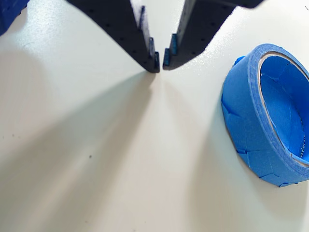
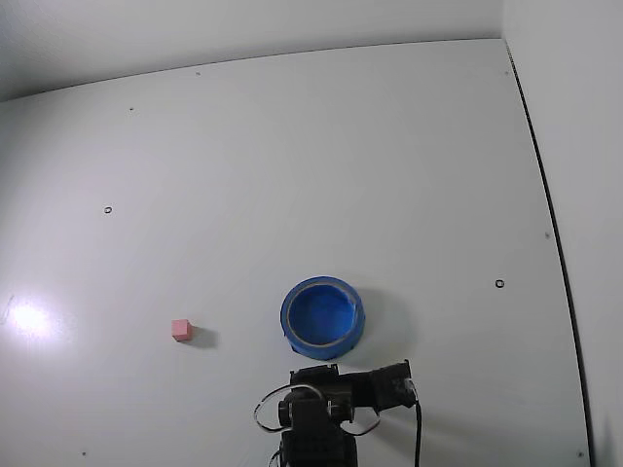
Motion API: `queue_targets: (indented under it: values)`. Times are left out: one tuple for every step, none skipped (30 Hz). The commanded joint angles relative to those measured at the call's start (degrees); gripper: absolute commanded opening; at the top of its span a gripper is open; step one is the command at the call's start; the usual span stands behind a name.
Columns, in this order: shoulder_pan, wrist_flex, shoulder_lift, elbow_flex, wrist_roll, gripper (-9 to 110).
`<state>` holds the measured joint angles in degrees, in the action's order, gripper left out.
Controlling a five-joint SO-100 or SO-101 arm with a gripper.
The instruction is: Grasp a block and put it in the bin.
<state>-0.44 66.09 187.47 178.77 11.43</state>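
The block [image 2: 181, 330], a tiny pink cube, sits alone on the white table, left of the bin in the fixed view. It does not show in the wrist view. The bin [image 2: 323, 313] is a round, low blue container with a thick rim, just beyond the folded arm [image 2: 331, 409] at the bottom edge. In the wrist view the bin [image 1: 265, 116] lies to the right of my gripper [image 1: 161, 64]. The dark fingertips almost meet, with nothing between them, just above bare table.
The white table [image 2: 292, 175] spreads wide beyond the bin and block. Its right edge runs as a dark line [image 2: 545, 214]. A few small dark marks dot the surface. A blue part [image 1: 9, 14] shows at the wrist view's top left corner.
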Motion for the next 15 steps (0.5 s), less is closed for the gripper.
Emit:
queue_targets:
  values:
    - [-0.18,1.05,0.18,-1.76,0.35,0]
    - [-0.18,1.05,0.18,-1.76,0.35,0]
    - [-0.18,1.05,0.18,-1.76,0.35,0]
    - [-0.18,1.05,0.18,-1.76,0.35,0]
    - [-0.18,1.05,0.18,-1.76,0.35,0]
    - [-0.18,1.05,0.18,-1.76,0.35,0]
    - [-0.18,1.05,0.18,-1.76,0.35,0]
    - [-0.18,1.05,0.18,-1.76,0.35,0]
    - [-0.18,1.05,0.18,-1.76,0.35,0]
    - [-0.18,1.05,0.18,-1.76,0.18,0]
    - [-0.18,1.05,0.18,-1.76,-0.26,0]
    - [-0.35,1.05,0.18,-1.76,-0.35,0]
    - [-0.53,0.70,0.18,-1.76,-0.53,0]
    - [-0.62,0.44,0.26,-1.76,-0.62,0]
    - [-0.62,0.26,0.26,-1.76,-0.88,0]
